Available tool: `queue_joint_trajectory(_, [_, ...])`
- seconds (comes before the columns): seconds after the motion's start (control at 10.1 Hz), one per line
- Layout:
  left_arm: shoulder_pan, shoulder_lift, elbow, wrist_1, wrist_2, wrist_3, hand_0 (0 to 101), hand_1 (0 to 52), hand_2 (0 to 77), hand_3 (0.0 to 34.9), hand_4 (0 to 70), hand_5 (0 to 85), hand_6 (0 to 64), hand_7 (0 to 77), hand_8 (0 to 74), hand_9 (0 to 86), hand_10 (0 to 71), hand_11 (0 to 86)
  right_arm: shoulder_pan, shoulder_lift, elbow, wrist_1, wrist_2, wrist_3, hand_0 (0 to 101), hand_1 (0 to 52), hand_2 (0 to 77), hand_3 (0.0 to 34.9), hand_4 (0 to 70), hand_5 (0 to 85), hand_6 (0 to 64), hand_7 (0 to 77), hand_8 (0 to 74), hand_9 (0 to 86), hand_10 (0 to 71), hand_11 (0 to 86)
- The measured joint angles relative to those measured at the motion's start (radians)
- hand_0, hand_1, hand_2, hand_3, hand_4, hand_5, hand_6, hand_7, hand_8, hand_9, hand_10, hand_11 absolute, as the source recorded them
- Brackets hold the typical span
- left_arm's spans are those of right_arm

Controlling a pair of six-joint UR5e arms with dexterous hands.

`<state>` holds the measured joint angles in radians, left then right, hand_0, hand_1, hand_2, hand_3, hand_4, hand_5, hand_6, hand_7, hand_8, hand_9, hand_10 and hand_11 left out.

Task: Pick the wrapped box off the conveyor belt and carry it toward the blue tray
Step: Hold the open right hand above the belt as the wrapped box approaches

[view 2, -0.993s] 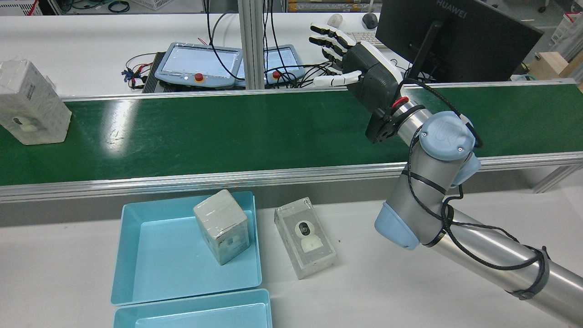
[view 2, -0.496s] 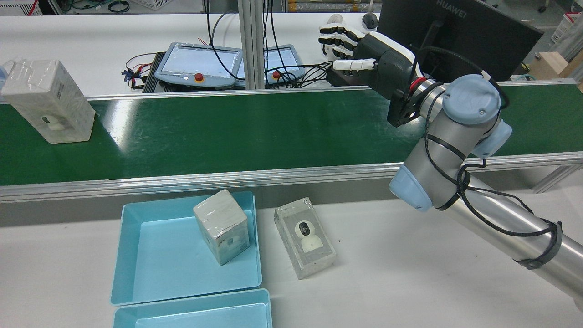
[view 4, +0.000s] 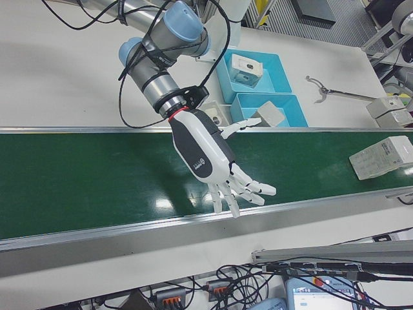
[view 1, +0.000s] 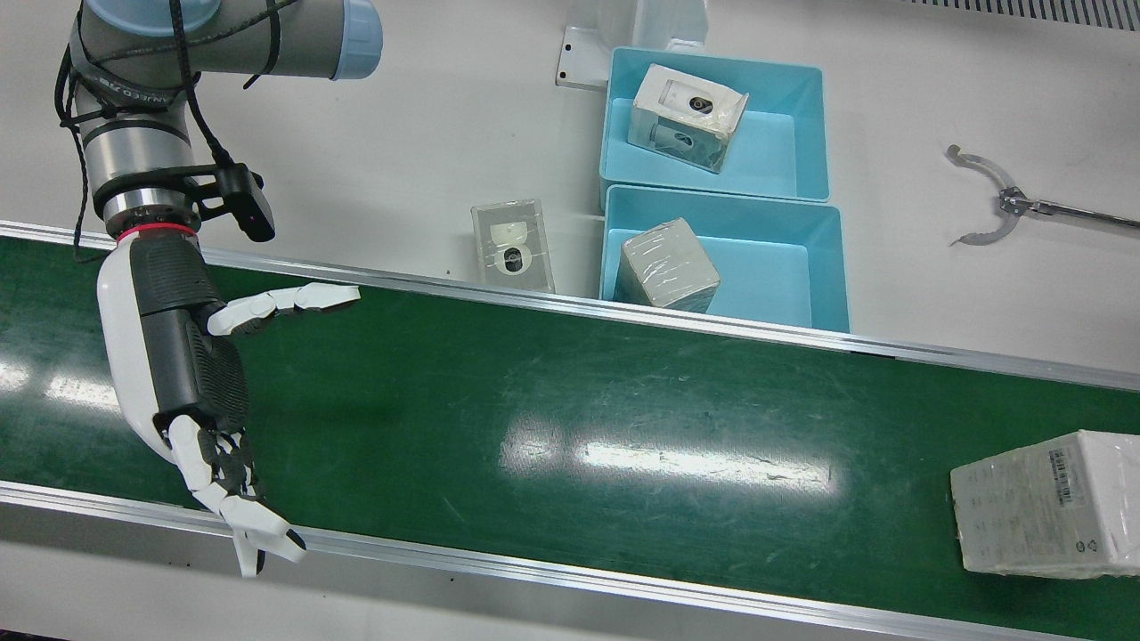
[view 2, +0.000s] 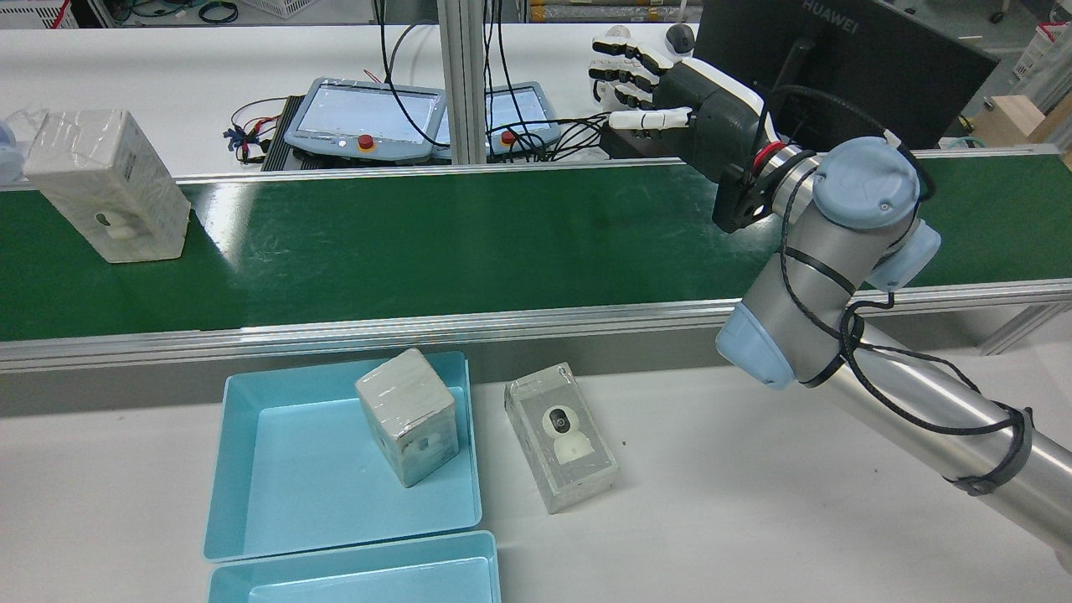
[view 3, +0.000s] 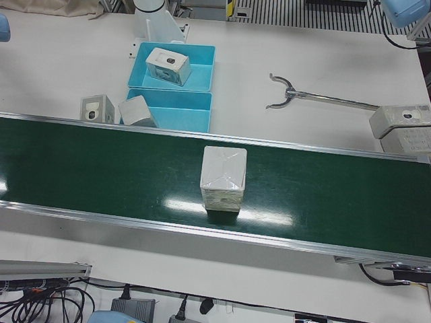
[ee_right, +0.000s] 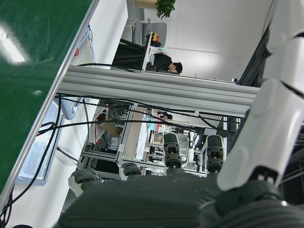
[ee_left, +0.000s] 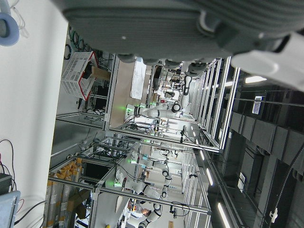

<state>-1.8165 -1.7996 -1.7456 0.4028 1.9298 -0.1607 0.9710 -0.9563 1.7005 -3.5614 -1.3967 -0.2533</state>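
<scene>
Right hand (view 1: pixel 183 356) spread; wrapped box (view 2: pixel 107 186) apart — untouched.

The dark underside of the left hand (ee_left: pixel 156 23) is seen along the top edge. Beyond it, a long hall of metal frames (ee_left: pixel 156 142) is shown sideways, with a white wire basket (ee_left: pixel 78 73) and ceiling lights (ee_left: pixel 251 80).

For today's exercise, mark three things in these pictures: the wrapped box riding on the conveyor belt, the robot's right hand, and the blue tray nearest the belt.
wrapped box (view 2: pixel 107 186): rear view, its front face.
right hand (view 1: pixel 183 356): front view, the dark palm.
blue tray (view 1: pixel 775 271): front view, bare floor beside the box inside.
</scene>
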Motion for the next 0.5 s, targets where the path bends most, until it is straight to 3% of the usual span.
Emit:
queue_joint_trajectory(0.3, [0.000, 0.000, 0.000, 0.000, 0.000, 0.000, 0, 0.0, 0.5, 0.0, 0.5, 0.5, 0.0, 0.5, 0.5, 0.0, 0.5, 0.0, 0.058, -0.038, 0.083, -0.002, 0.001, -0.071, 40, 9.3, 14.7, 30.0, 2.2, 21.3, 0.0, 17.5, 0.5, 2.2, 0.0, 1.1])
queue_joint_trajectory(0.5, [0.000, 0.000, 0.000, 0.000, 0.000, 0.000, 0, 0.0, 0.5, 0.0, 0.5, 0.5, 0.0, 0.5, 0.5, 0.0, 0.5, 0.0, 0.047, -0.045, 0.086, -0.001, 0.002, -0.123, 39, 9.3, 14.7, 30.1, 0.5, 18.5, 0.0, 18.0, 0.0, 2.2, 0.0, 1.1])
